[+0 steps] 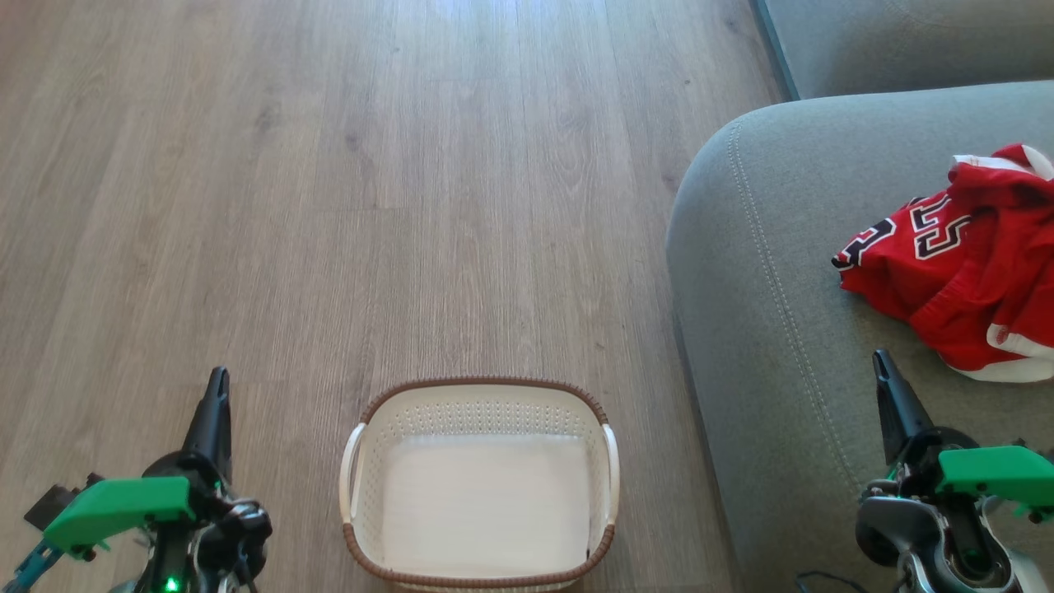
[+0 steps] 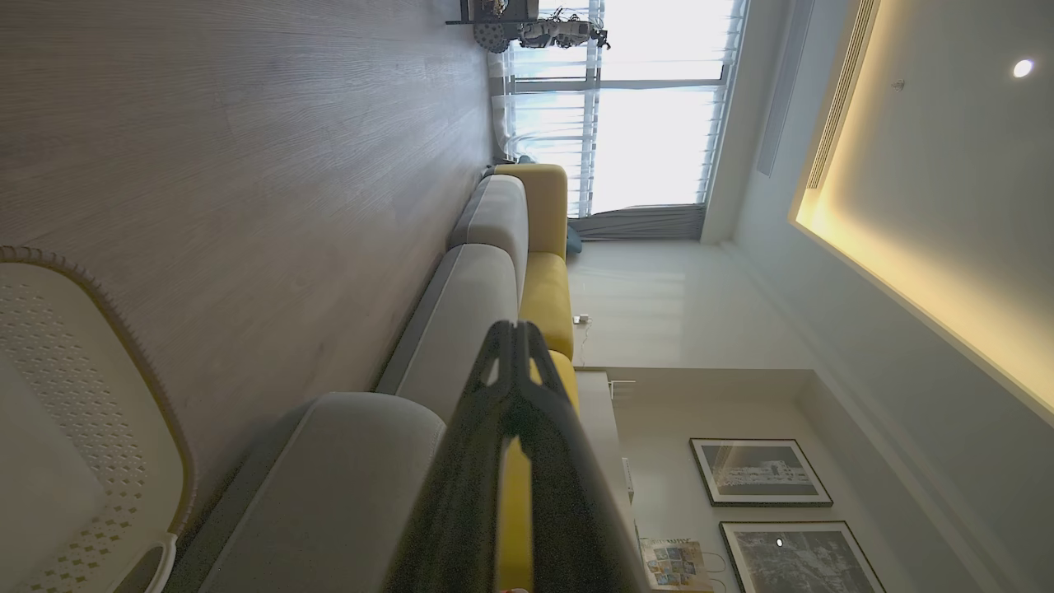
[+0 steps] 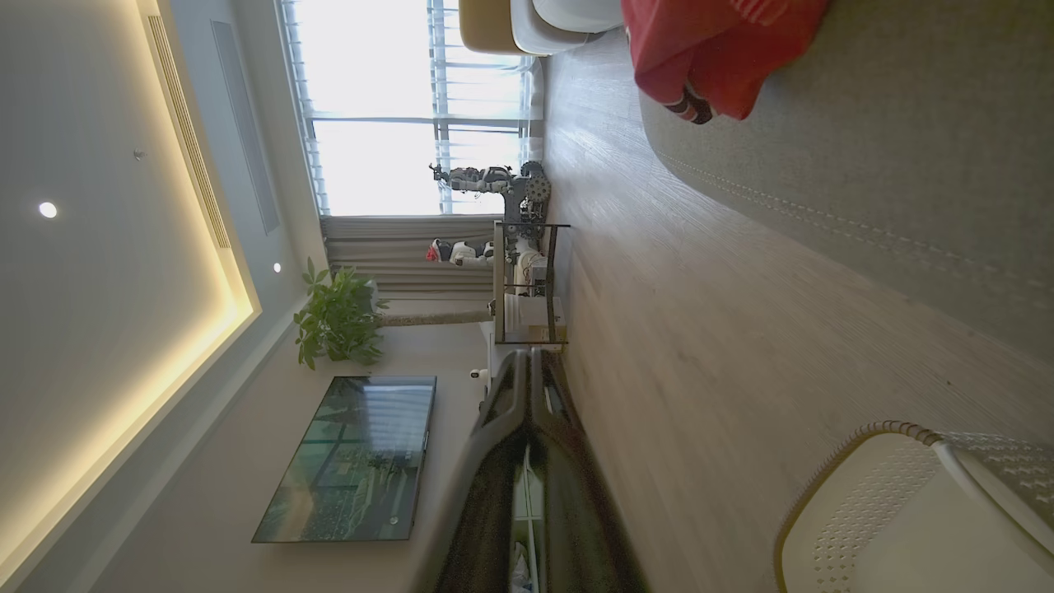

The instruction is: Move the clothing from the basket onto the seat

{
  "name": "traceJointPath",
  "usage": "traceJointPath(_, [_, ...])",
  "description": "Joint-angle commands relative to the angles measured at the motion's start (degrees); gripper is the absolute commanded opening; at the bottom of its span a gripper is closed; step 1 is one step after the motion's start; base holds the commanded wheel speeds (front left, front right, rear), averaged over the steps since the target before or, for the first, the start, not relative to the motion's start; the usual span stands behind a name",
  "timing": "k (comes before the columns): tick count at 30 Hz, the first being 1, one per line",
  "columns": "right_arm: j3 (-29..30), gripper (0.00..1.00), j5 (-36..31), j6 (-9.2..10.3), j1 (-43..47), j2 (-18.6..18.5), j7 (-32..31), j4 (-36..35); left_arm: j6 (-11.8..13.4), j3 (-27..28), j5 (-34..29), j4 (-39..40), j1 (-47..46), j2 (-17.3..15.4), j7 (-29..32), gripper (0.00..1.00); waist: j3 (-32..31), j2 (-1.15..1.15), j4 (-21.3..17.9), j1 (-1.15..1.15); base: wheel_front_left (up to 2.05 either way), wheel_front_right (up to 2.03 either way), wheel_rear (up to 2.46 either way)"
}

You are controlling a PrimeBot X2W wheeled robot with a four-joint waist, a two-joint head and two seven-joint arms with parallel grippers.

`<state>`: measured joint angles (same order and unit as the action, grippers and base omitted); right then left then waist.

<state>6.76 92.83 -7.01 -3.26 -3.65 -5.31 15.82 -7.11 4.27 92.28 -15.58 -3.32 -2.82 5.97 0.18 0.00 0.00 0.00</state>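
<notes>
On floor (image 1: 329, 206), centre front: basket (image 1: 482, 381), nothing inside. Clothing (image 1: 959, 272) bunched on seat (image 1: 766, 272), number side up, well apart from basket. Task looks done. Left gripper (image 1: 216, 394) pressed together, holds nothing, over floor beside basket. Right gripper (image 1: 888, 380) pressed together, empty, above seat near clothing hem. Risk: right arm swing snags loose fabric, drags it toward rounded seat edge, off onto floor. Lesser risk: left arm knocks basket.
</notes>
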Motion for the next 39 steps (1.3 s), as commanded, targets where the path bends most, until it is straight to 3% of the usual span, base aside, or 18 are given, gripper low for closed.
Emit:
traceJointPath(1, [-1.1, 0.0, 0.1, -0.47, -2.8, 0.1, -0.5, -1.8, -0.4, 2.0, 0.1, 1.5, -2.9, -0.3, 0.3, 0.0, 0.0, 0.0, 0.0, 0.0, 0.0, 0.0, 0.0])
traceJointPath(39, [-0.7, 0.0, -0.3, -0.47, -2.9, 0.4, -0.8, -1.8, -0.4, 2.1, 0.0, 1.5, -2.9, -0.2, 0.4, 0.0, 0.0, 0.0, 0.0, 0.0, 0.0, 0.0, 0.0])
